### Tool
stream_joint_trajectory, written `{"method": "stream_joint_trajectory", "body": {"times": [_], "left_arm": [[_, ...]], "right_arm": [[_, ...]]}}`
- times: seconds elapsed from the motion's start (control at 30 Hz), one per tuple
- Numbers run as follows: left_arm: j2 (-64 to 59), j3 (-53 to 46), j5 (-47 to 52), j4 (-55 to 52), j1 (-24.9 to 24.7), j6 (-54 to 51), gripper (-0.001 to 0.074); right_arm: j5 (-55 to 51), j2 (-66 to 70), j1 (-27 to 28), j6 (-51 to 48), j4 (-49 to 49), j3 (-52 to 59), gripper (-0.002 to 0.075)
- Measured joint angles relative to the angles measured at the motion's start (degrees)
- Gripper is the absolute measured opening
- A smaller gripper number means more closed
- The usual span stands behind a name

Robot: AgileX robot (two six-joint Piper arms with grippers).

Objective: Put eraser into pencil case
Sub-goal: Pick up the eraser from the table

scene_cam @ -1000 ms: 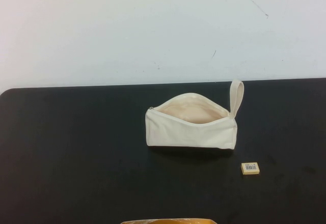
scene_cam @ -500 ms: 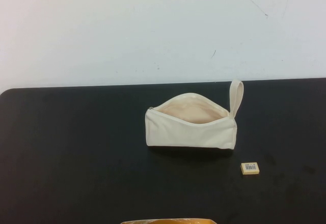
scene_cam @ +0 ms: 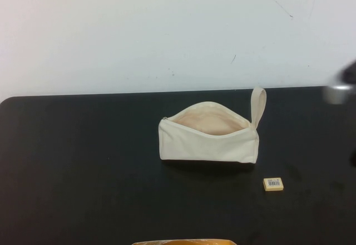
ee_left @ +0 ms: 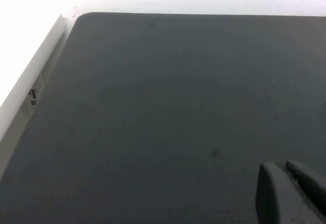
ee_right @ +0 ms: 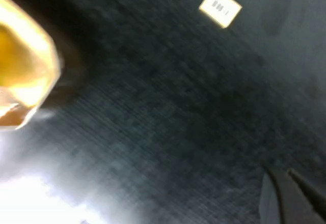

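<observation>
The cream pencil case [scene_cam: 208, 136] stands unzipped on the black table, its beige lining showing and its loop strap [scene_cam: 258, 103] at the right end. The tiny tan eraser [scene_cam: 273, 184] with a white label lies flat on the table, in front of and right of the case; it also shows in the right wrist view [ee_right: 220, 7]. My right gripper [ee_right: 285, 175] is shut and empty above bare table, well apart from the eraser; a blurred part of the right arm [scene_cam: 342, 86] shows at the right edge of the high view. My left gripper [ee_left: 282, 169] is shut and empty over bare table.
A yellow-orange object [scene_cam: 183, 241] sits at the table's front edge and shows blurred in the right wrist view [ee_right: 23, 66]. The black table [scene_cam: 83, 161] ends at a white wall behind. A white ledge [ee_left: 30, 76] runs along the table's side in the left wrist view.
A blurred part of the right arm has come into the high view at the right edge. The case and eraser have not moved.
</observation>
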State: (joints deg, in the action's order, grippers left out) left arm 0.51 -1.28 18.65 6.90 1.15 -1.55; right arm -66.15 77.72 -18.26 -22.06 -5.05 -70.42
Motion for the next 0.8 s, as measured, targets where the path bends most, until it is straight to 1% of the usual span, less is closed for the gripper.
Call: {"method": "stream_joint_trajectory", "body": {"times": [0.13, 0.2, 0.3, 0.37, 0.4, 0.47, 0.57, 0.63, 0.67, 0.73, 0.8], "left_arm": [[0.0, 0.0, 0.0, 0.0, 0.0, 0.0, -0.0001], [0.0, 0.0, 0.0, 0.0, 0.0, 0.0, -0.0001], [0.0, 0.0, 0.0, 0.0, 0.0, 0.0, -0.0001], [0.0, 0.0, 0.0, 0.1, 0.0, 0.0, -0.0001], [0.0, 0.0, 0.0, 0.1, 0.0, 0.0, -0.0001], [0.0, 0.0, 0.0, 0.1, 0.0, 0.0, -0.0001], [0.0, 0.0, 0.0, 0.1, 0.0, 0.0, -0.0001], [0.0, 0.0, 0.0, 0.1, 0.0, 0.0, -0.0001], [0.0, 0.0, 0.0, 0.1, 0.0, 0.0, -0.0001], [0.0, 0.0, 0.0, 0.1, 0.0, 0.0, -0.0001], [0.0, 0.0, 0.0, 0.1, 0.0, 0.0, -0.0001]], "right_arm": [[0.2, 8.0, -6.6, 10.8, 9.8, -5.0, -0.0001], [1.0, 11.2, -8.5, 16.2, 12.7, -6.2, -0.0001], [3.5, 15.8, -9.6, 21.7, 13.1, -6.8, -0.0001], [5.1, 18.4, -9.8, 23.5, 12.4, -6.8, 0.0004], [6.1, 20.0, -9.8, 24.0, 11.7, -6.8, 0.0024], [7.3, 22.1, -9.8, 24.5, 10.4, -6.8, 0.008], [10.4, 25.4, -9.8, 25.3, 7.4, -6.8, 0.0252], [13.1, 27.0, -9.9, 26.5, 5.4, -6.8, 0.0387], [14.6, 27.9, -9.9, 27.4, 5.0, -6.8, 0.0441], [17.3, 29.6, -10.0, 28.7, 4.2, -6.8, 0.0504], [19.0, 31.2, -10.0, 29.3, 4.2, -6.8, 0.0529]]}}
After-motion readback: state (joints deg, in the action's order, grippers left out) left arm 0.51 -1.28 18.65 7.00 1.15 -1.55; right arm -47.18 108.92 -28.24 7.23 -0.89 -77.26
